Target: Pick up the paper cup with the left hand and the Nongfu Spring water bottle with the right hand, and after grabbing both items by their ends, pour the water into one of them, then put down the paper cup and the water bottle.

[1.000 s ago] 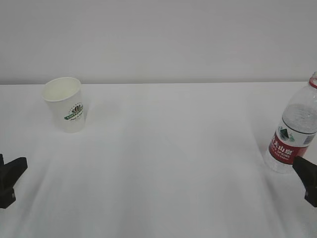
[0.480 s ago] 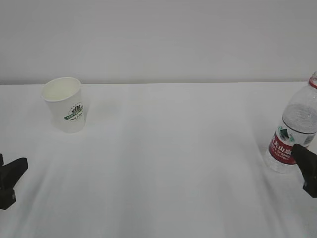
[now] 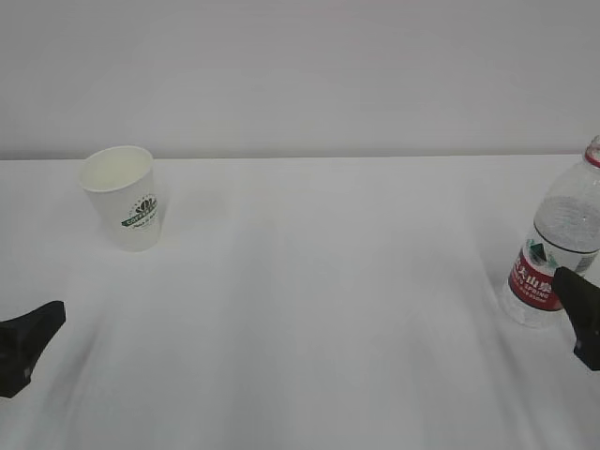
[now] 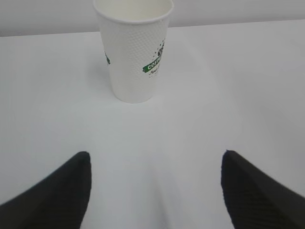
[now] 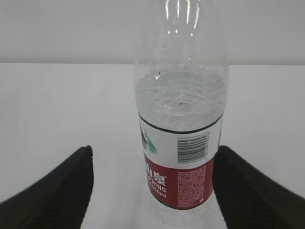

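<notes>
paper cup stands upright and empty at the far left of the white table, its green logo facing the cameras; in the left wrist view the same cup sits centred ahead of the left gripper, well apart from it. that gripper's two dark fingers are spread wide and hold nothing, a stance that suits sliding one finger to each side of the cup's wall. nongfu spring water bottle stands upright at the far right edge, red label low on its body, red ring at the neck, no cap to be made out. in the right wrist view the bottle fills the gap of the right gripper, whose fingers are wide apart and flank the labelled section without visible contact. water reaches only to just above the label, so the upper body is empty. both containers rest on the table; judged from this, neither pickup has been made.
</notes>
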`<state>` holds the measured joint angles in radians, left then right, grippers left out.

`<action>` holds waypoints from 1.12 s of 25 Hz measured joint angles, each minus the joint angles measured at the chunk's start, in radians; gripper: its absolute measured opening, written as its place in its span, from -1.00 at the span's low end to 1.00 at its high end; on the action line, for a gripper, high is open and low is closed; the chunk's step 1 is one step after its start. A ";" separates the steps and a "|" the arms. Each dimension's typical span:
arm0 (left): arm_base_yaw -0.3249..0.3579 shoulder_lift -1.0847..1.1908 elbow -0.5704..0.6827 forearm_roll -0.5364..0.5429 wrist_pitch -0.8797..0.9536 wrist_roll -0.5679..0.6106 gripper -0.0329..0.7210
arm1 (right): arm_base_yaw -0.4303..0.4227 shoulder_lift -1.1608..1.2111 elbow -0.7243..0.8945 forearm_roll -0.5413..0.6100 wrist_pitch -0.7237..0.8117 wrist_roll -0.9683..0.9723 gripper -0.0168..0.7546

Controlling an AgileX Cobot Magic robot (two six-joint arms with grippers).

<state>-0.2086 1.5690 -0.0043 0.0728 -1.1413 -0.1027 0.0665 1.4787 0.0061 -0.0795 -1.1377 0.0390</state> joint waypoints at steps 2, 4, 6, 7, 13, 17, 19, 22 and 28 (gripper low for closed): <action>0.000 0.000 0.000 0.000 0.000 0.000 0.76 | 0.000 0.000 0.000 0.000 0.000 -0.017 0.57; 0.000 0.000 0.000 0.000 0.000 0.000 0.76 | 0.000 0.003 0.000 0.000 -0.002 -0.029 0.57; 0.000 0.000 0.000 0.000 0.000 0.000 0.76 | 0.000 0.019 0.000 0.000 -0.002 -0.039 0.57; 0.000 0.000 0.000 0.000 0.000 0.000 0.76 | 0.000 0.031 0.000 0.000 -0.004 -0.039 0.57; 0.000 0.000 0.000 0.002 0.000 0.000 0.76 | 0.000 0.087 0.000 0.000 -0.003 -0.039 0.57; 0.000 0.000 0.000 0.004 0.000 0.000 0.74 | 0.000 0.088 0.000 0.000 -0.003 -0.039 0.57; 0.000 0.000 0.000 0.004 0.000 0.000 0.69 | 0.000 0.088 0.000 0.000 -0.004 -0.039 0.57; 0.000 0.000 0.000 0.006 0.000 0.000 0.61 | 0.000 0.088 0.000 0.000 -0.006 -0.039 0.57; 0.000 0.000 0.000 0.017 0.000 0.000 0.58 | 0.000 0.088 0.000 0.000 -0.008 -0.039 0.57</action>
<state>-0.2086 1.5690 -0.0043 0.0898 -1.1413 -0.1027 0.0665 1.5664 0.0061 -0.0799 -1.1453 0.0000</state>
